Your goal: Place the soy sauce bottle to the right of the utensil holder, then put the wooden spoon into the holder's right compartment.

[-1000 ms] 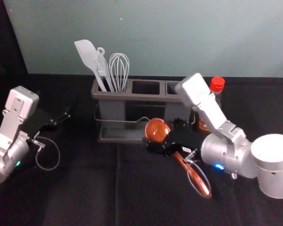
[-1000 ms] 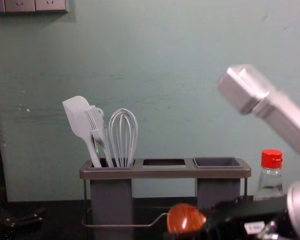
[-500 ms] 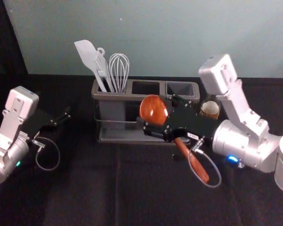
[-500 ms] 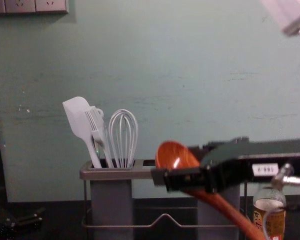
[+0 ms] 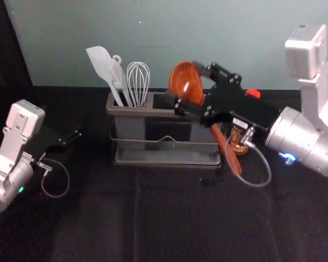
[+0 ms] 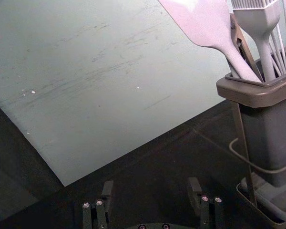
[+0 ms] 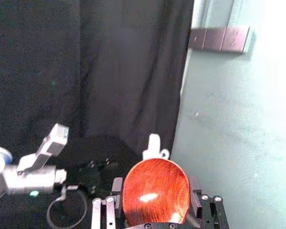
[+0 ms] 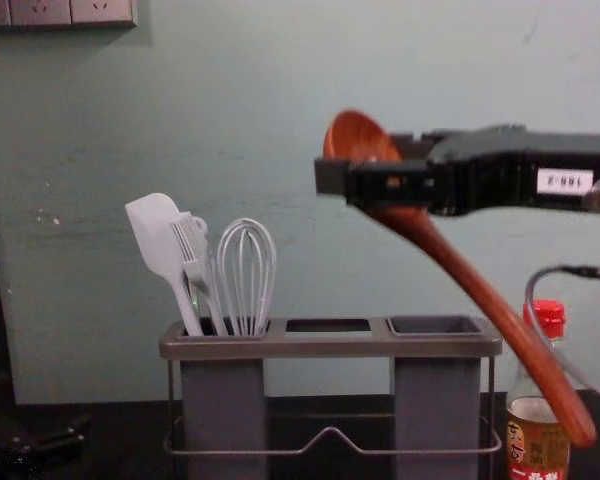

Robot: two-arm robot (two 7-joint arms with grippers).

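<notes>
- We see one right gripper (image 5: 183, 82) above the holder's right half, its jaws clenched around the bowl of one wooden spoon (image 8: 465, 275).
- We see that spoon tilted, bowl up, its handle slanting down to the right, in front of one bottle in the chest view.
- We find one utensil holder (image 8: 330, 346) below, with three openings along its top.
- In its left compartment (image 8: 222, 400) we count one spatula (image 8: 157, 235), one brush (image 8: 191, 250), one whisk (image 8: 246, 270) and a partly hidden looped end.
- We find one red-capped soy sauce bottle (image 8: 538, 437) upright, just right of the holder.
- We see one left gripper (image 5: 76, 135) parked left of the holder, jaws released.
</notes>
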